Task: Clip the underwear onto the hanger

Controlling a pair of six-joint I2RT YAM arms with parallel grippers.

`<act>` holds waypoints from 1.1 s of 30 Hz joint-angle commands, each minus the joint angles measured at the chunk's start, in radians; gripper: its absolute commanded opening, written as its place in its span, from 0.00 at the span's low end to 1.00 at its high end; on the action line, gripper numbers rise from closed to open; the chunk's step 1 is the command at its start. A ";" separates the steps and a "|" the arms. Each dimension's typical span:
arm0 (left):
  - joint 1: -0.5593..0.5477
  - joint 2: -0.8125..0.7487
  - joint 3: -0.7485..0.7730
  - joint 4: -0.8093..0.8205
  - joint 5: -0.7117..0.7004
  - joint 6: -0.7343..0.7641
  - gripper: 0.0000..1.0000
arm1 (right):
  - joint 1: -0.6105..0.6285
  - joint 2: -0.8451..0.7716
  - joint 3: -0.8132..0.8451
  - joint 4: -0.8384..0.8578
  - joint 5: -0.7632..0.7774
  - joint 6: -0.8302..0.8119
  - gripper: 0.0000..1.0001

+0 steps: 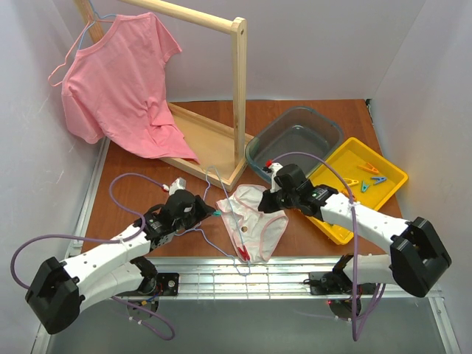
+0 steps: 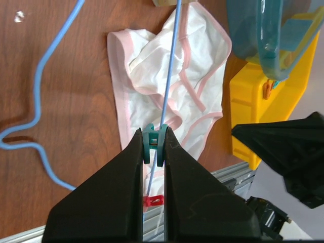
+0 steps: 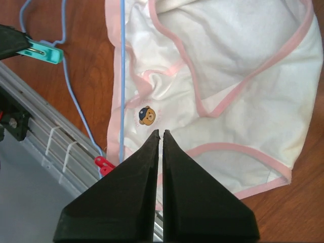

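Black left gripper [image 2: 153, 137] fingers pinch a teal peg [image 2: 153, 144] at the hanger [image 2: 170, 71] wire: the clipping step, by my reading.
Underwear [image 3: 243, 76] lies flat on the table [image 2: 76, 91] beneath the hanger's straight wire, which crosses it close to one side hem. A red peg [image 3: 104, 164] sits at that wire by the near hem, so one clip looks done. The teal peg is held just off the fabric's edge; whether it bites the wire I cannot tell. Right gripper [image 3: 161, 132] is closed tight, its tips over the white cloth just beside the wire, near the bear print [image 3: 147, 115], with no fold showing between them. The next move likely calls for bringing the peg over wire and hem together.
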 commanded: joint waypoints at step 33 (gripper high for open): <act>-0.121 0.377 0.147 0.128 -0.091 -0.229 0.00 | 0.150 0.308 0.050 0.246 0.065 0.004 0.01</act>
